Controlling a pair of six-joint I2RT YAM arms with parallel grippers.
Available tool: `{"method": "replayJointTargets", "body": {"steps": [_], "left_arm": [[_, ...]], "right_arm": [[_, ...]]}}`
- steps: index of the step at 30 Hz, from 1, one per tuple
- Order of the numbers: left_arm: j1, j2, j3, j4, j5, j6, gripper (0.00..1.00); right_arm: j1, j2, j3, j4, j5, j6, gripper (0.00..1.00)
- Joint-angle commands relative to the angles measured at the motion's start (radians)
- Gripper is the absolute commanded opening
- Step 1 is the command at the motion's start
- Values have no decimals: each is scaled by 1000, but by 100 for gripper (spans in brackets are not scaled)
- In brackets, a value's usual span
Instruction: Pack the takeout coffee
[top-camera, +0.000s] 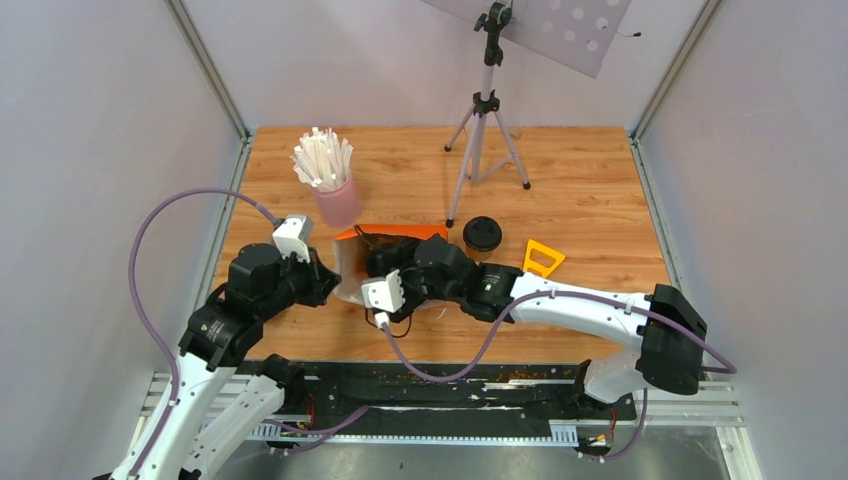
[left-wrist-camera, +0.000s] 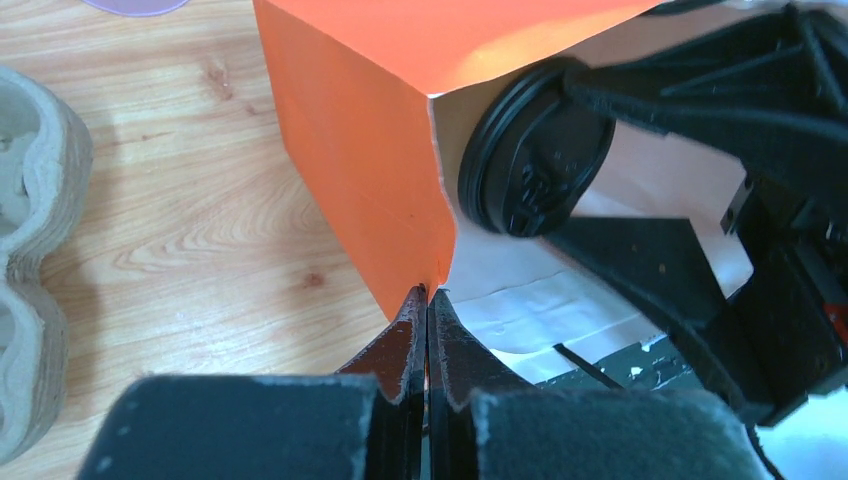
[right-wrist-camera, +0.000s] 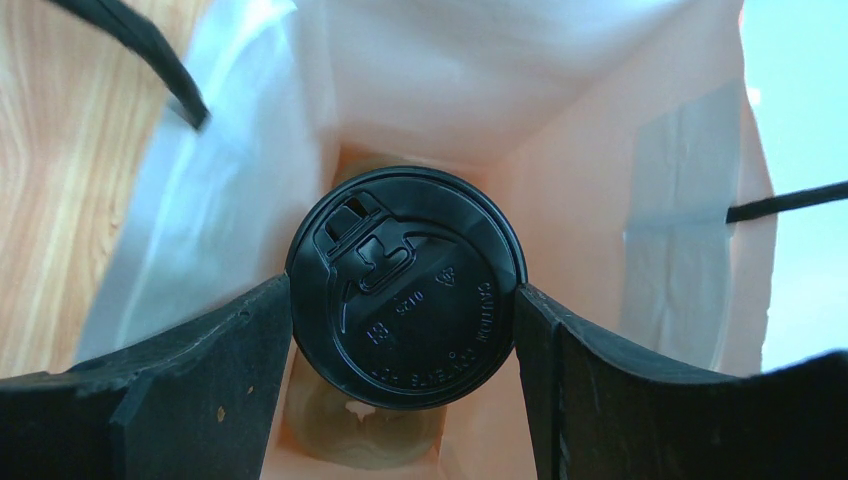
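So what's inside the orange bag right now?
The black lid, gripped by the right tool, sits in the orange bag's white-lined mouth. It covers its cup and most of the bag's depth; a pale shape below it is unidentifiable.

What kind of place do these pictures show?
Probably a robot test booth, not a cafe: plain pale walls close in a wooden table, a tripod stands on it, and two robot arms are bolted at its near edge.
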Motion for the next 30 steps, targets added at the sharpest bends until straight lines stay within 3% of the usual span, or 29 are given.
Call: {"method": "replayJointTargets", "body": {"steps": [1,11,30], "left_arm": [[2,7,4,-41,10,42,0],[2,8,-6,-47,59,66,0],[3,64,-1,49,98,47,0]], "right_arm": [[-25,14,60,-20,-29,-16,50],[-24,105,197,-102,-57,-69,50],[-70,46,101,-177,34,-211,49]]}}
